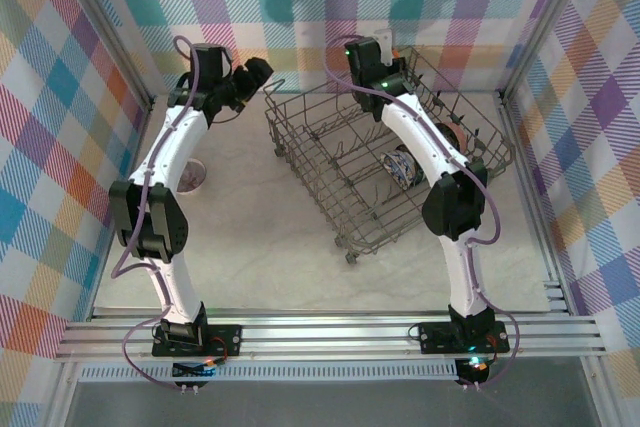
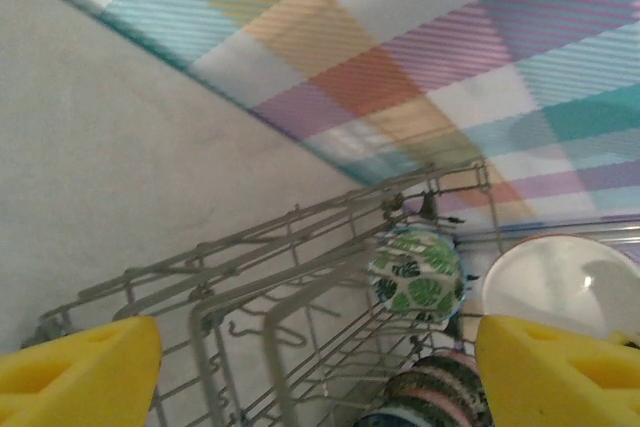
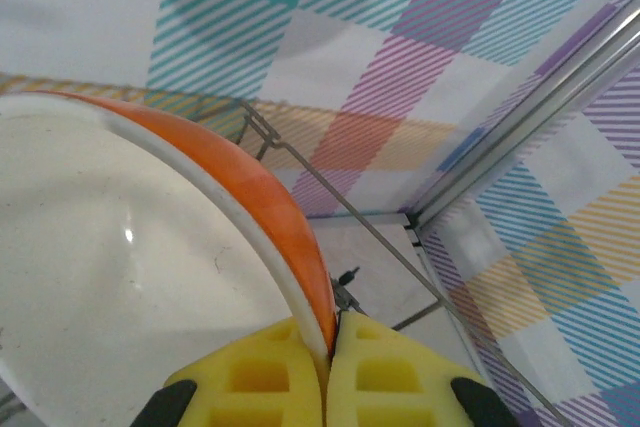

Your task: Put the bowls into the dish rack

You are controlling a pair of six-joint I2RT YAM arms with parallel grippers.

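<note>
The right pincer pinches the rim of the orange bowl by the dish rack. The left pincer is spread wide, empty. One leafy bowl stands in the rack; one pale bowl sits on the table.

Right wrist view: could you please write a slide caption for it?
Right end effector shut on the rim of an orange bowl, white inside, dish rack wire behind.

My table: pale, matte top. Standing on it: one wire dish rack, right of centre, on small wheels; one bowl, well apart on my left.
</note>
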